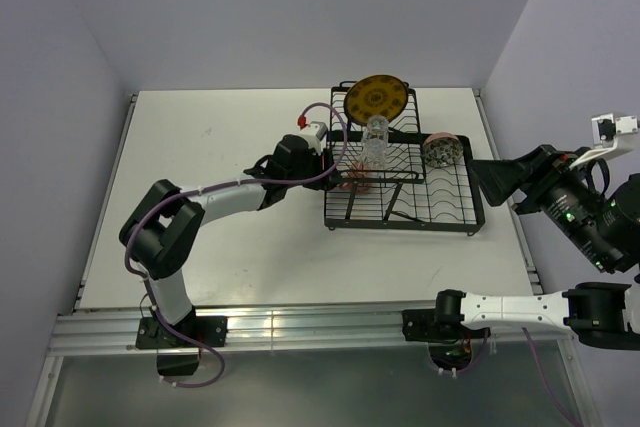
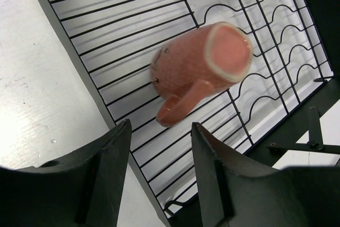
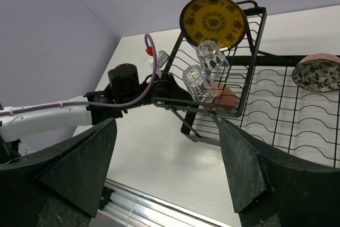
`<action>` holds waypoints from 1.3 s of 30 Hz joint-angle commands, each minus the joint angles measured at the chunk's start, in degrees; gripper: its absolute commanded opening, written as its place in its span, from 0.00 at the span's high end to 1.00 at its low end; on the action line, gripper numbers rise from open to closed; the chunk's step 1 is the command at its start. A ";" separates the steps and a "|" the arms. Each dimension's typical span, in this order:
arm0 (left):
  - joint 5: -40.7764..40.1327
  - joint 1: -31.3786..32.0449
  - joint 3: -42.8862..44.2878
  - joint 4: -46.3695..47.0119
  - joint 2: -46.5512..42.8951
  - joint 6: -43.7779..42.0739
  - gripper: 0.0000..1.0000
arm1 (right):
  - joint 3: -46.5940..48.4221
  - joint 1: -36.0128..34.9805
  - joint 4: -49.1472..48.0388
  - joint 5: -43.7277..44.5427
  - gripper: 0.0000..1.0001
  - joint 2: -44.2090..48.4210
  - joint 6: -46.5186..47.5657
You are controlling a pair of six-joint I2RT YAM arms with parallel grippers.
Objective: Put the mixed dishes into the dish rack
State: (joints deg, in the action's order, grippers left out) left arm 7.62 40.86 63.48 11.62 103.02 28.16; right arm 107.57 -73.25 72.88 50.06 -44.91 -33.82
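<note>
Left tool (image 2: 159, 144) stands apart and empty. A pink mug (image 2: 199, 62) stands upside down just ahead of it, on the rack (image 2: 106, 41) wires. Plate (image 3: 212, 20), glasses (image 3: 211, 54) and bowl (image 3: 316, 73) sit beyond, racked. Right tool (image 3: 167, 131) is apart, idle. Advise lifting straight off, clear of the wires.

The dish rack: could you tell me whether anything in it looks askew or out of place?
The pink mug stands upside down on the lower wires of the dish rack. The yellow plate stands upright in its slots; nothing looks spilled or broken.
</note>
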 commanded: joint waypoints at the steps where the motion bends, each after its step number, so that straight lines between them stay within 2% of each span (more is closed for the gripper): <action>1: -0.32 0.36 0.85 2.88 -1.33 -0.65 0.45 | -0.25 -0.22 -1.34 1.26 0.15 -1.33 -0.72; 7: 0.11 -0.60 -1.78 4.46 -3.35 0.31 0.44 | -0.08 -0.22 -1.87 1.35 0.15 -1.76 -0.28; 12: 4.24 -4.29 -5.65 7.19 -7.21 1.54 0.43 | -1.83 -0.14 -2.92 1.18 0.15 -1.59 -0.54; 18: 11.44 -9.22 -9.78 11.59 -12.48 4.00 0.35 | -5.08 -0.14 -3.98 1.44 0.13 -1.33 -1.59; 21: 11.11 -11.67 -11.71 10.45 -16.34 5.93 0.32 | -7.89 -0.22 -3.89 1.97 0.11 -1.24 -2.91; 25: 10.49 -15.98 -15.05 6.94 -23.20 9.54 0.29 | -12.81 -0.22 -3.80 0.92 0.09 -1.68 -5.02; 28: 10.14 -20.37 -15.15 -0.70 -28.83 12.00 0.29 | -17.91 0.04 -3.71 -1.80 0.08 -3.17 -6.78; 33: 6.89 -22.05 -9.79 -17.21 -35.16 12.18 0.27 | -26.35 1.44 -8.45 -8.04 0.08 -5.01 -7.22; 39: 9.52 -22.23 -5.39 -20.49 -37.98 17.00 0.27 | -31.10 4.08 -13.37 -14.03 0.06 -6.07 -9.59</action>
State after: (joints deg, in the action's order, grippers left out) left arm 15.62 18.76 55.09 -4.97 66.96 41.56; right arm 77.21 -69.93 64.55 38.83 -52.12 -40.82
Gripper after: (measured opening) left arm 0.732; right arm 0.930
